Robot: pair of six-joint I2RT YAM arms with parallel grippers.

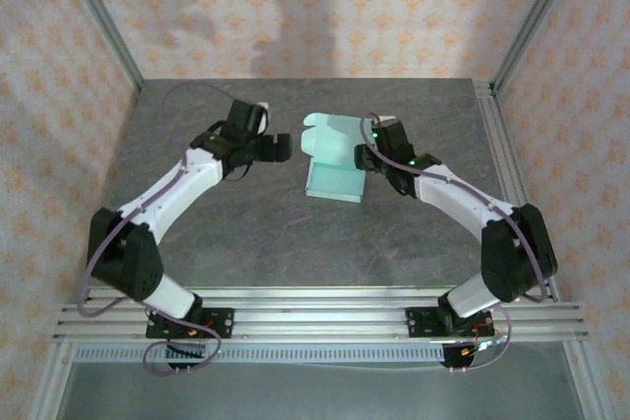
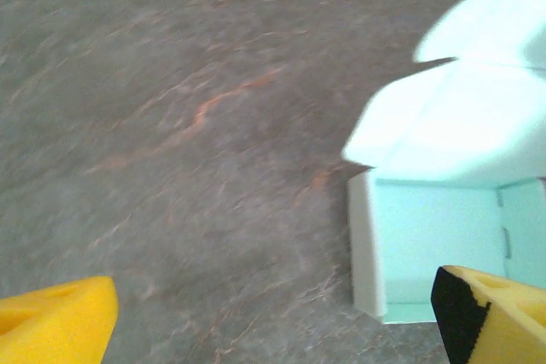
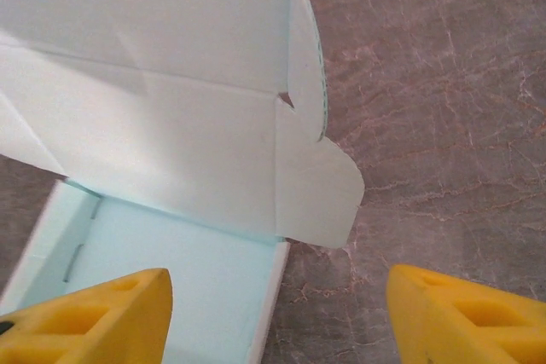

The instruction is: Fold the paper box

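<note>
Item: paper box (image 1: 333, 159), tray (image 3: 205, 287) formed, lid (image 3: 145, 83) upright; my left gripper (image 2: 273, 321) and right gripper (image 3: 277, 304) both wide, empty; advised: press lid down evenly, side tabs (image 3: 316, 185) tucked inside.

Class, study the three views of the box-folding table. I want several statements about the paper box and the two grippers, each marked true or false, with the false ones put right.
1. The paper box lies on the table between the two arms. True.
2. The box's lid is folded down shut. False: the lid stands up, and the inside of the tray is open to view.
3. The left gripper is open and holds nothing. True.
4. The right gripper is clamped on the lid's rounded tab. False: its fingers are spread apart and the tab hangs free beyond them.
</note>
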